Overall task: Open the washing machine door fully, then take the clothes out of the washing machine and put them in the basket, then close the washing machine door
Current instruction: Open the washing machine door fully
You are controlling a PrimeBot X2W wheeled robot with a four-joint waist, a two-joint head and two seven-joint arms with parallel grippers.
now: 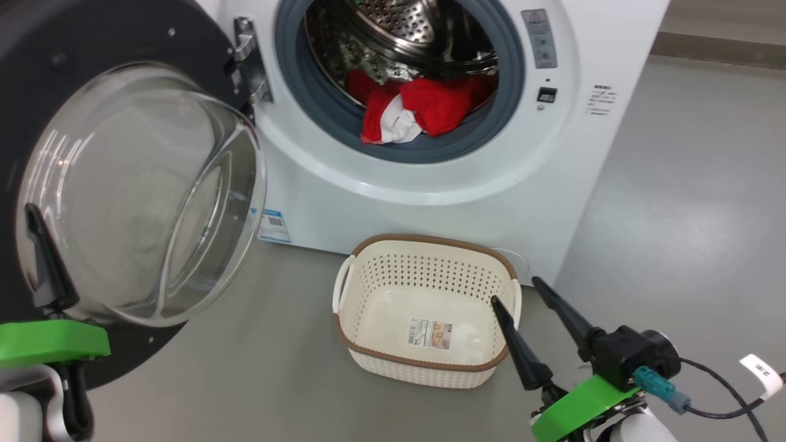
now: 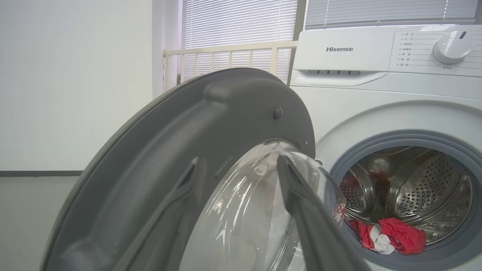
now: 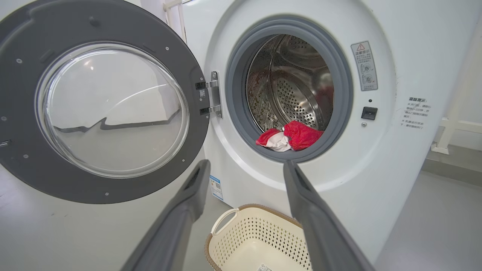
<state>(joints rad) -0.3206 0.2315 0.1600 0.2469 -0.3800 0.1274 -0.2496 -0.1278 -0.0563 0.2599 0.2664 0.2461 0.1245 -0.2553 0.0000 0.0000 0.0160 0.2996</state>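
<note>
Three cameras trained on one open washing machine.
The head view looks steeply down on the basket and the machine's front; the left wrist view sits tight against the washing machine door; the right wrist view stands further back, facing the front. All three share the door and the clothes.

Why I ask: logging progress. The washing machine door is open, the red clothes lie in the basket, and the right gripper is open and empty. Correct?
No: the clothes lie inside the washing machine, not in the basket; the head view shows this. The washing machine door is open, the right gripper open and empty.
</note>
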